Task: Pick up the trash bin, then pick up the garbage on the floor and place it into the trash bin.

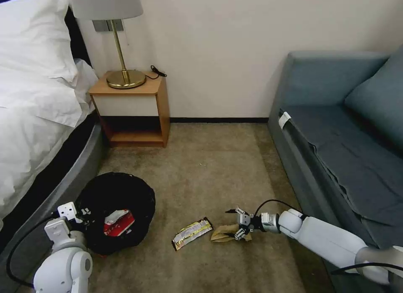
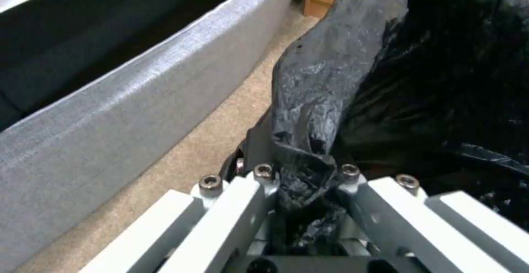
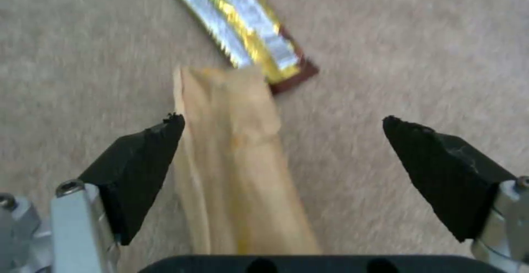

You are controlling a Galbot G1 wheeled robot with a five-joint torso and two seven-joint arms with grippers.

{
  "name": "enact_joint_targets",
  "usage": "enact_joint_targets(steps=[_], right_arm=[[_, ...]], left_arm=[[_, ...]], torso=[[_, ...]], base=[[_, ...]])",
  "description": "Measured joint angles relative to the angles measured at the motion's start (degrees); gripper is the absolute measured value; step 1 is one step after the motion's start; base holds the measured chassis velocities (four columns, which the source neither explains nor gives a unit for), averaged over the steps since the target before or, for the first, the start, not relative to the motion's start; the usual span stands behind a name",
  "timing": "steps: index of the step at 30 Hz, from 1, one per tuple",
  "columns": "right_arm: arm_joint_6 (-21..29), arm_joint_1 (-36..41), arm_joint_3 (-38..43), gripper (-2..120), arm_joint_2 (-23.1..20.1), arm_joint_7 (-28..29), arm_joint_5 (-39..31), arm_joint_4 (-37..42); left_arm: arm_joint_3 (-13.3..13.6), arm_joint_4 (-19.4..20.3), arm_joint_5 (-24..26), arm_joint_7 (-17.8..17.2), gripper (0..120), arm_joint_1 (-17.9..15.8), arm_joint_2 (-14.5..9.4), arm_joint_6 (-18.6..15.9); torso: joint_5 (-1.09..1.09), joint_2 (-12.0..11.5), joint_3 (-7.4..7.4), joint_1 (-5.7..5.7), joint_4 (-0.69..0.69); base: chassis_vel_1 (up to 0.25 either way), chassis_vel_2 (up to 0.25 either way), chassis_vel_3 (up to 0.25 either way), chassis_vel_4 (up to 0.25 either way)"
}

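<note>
Trash bin (image 1: 115, 213) sits on the carpet (image 1: 210, 167), its black bag rim (image 2: 308, 169) clenched in the left gripper (image 2: 303, 182); a red-white wrapper (image 1: 119, 223) lies inside. Right gripper (image 3: 281, 141) hangs released over the tan paper bag (image 3: 237, 161), which lies between its fingers (image 3: 138, 169), touching neither; the yellowish wrapper (image 3: 242, 33) lies just past their tips.

My right tool (image 3: 281, 141) hangs over the carpet (image 3: 430, 50) with its black pads (image 3: 143, 169) spread wide. The tan paper bag (image 3: 237, 161) lies between them, clear of both pads, its far end overlapping the yellowish printed wrapper (image 3: 242, 33).
</note>
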State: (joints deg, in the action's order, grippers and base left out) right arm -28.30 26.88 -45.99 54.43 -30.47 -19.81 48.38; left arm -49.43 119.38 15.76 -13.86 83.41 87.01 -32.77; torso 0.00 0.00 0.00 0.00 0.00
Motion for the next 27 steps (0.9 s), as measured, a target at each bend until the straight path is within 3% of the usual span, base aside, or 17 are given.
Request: enact_joint_targets(steps=[2, 10, 27], right_arm=[[-0.3, 0.2, 0.2, 93, 0.4, 0.1, 0.5, -1.1], [-1.5, 2.0, 2.6, 65, 3.0, 1.1, 2.2, -7.4], [-2.3, 3.7, 4.3, 5, 1.3, 2.7, 1.1, -3.5]], left_arm=[[0.0, 0.0, 0.0, 0.0, 4, 0.0, 0.0, 0.0], [-0.1, 0.1, 0.0, 0.0, 4, 0.3, -0.3, 0.1], [0.2, -0.1, -0.5, 0.0, 4, 0.2, -0.2, 0.2]], torso=[[0.0, 0.0, 0.0, 0.0, 0.0], [0.0, 0.0, 0.0, 0.0, 0.0], [0.0, 0.0, 0.0, -0.01, 0.0]], base=[[0.0, 0.0, 0.0, 0.0], [0.0, 0.0, 0.0, 0.0], [0.0, 0.0, 0.0, 0.0]])
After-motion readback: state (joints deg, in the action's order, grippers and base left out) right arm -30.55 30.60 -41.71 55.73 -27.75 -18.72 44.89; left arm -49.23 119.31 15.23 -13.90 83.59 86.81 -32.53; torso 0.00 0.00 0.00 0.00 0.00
